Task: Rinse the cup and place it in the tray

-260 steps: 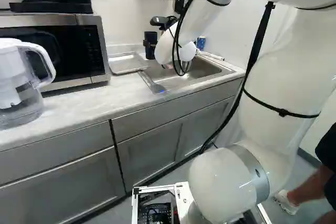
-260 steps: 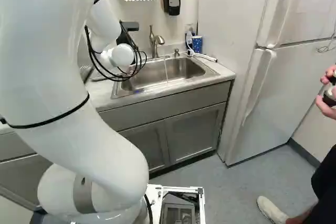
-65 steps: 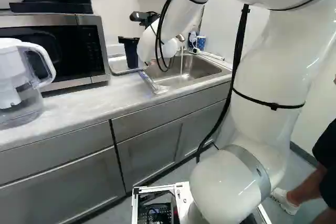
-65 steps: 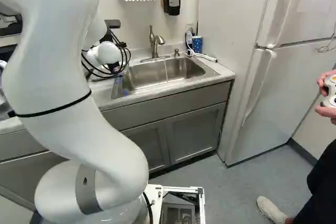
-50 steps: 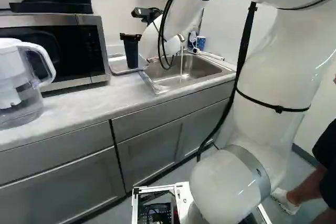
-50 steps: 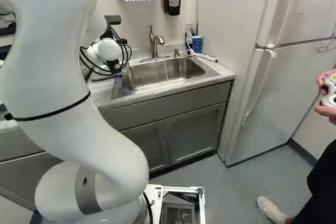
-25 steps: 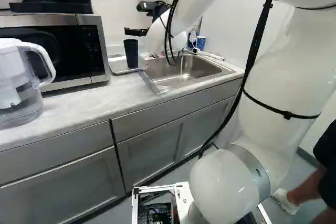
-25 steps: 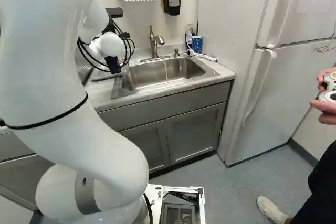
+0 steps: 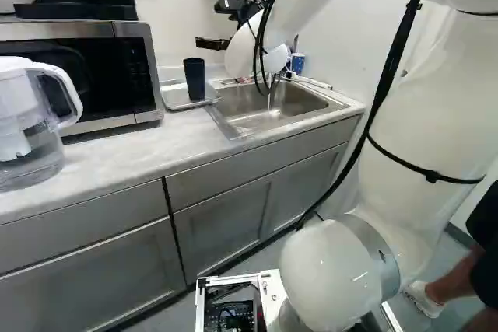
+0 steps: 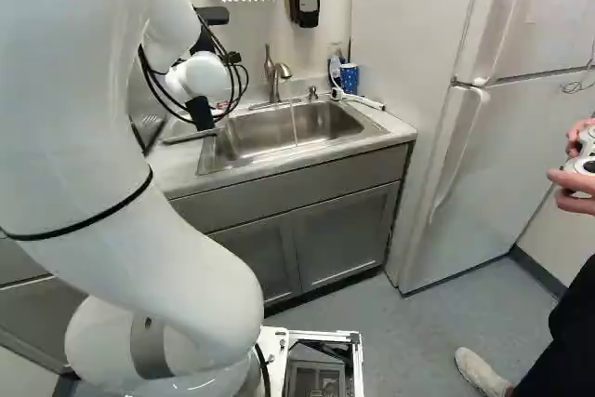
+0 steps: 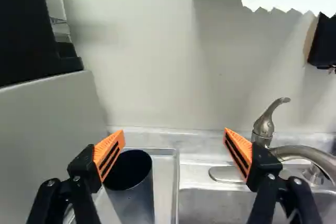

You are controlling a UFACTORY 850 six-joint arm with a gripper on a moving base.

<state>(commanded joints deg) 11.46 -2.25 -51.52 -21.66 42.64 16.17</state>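
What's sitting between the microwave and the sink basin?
The tray, with the dark cup standing upright on it. Left base view shows it.

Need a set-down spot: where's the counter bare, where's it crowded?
Bare: counter in front of the microwave, between pitcher and sink. Crowded: tray, between microwave and sink, with the cup on it and the open gripper close by.
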